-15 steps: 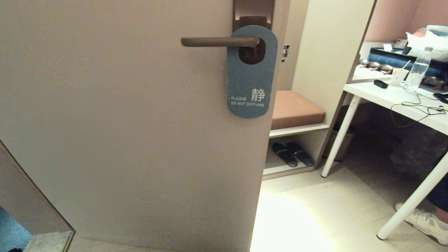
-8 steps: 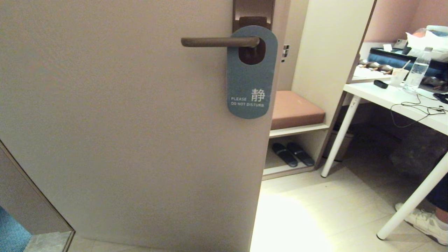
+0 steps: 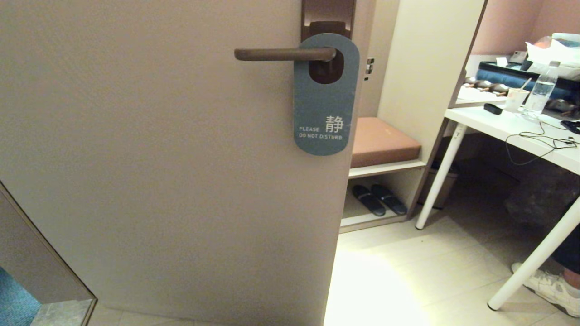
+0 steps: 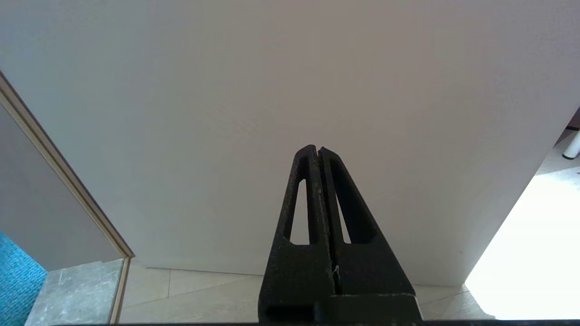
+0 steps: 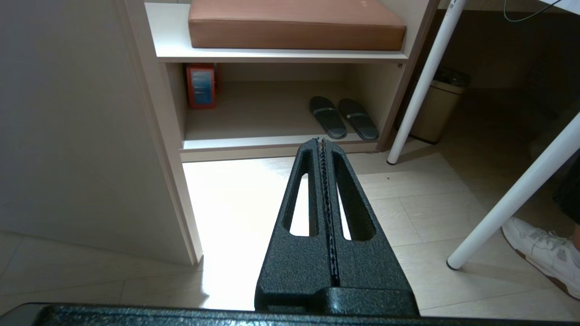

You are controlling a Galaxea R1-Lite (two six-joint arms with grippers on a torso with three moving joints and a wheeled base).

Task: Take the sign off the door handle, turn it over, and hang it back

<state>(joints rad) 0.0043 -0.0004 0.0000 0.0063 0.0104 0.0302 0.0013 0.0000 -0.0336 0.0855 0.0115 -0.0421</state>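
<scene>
The sign (image 3: 325,97) hangs by its round hole on the door handle (image 3: 284,54), with the slate-blue "DO NOT DISTURB" face outward and its lower part lying flat against the door (image 3: 158,158). The left gripper (image 4: 318,150) and the right gripper (image 5: 322,142) both have their fingers pressed together and hold nothing, and both are low, far from the sign. The sign looks like a thin, light card that probably bends easily, so I think the free lower edge is the best place to pinch it
</scene>
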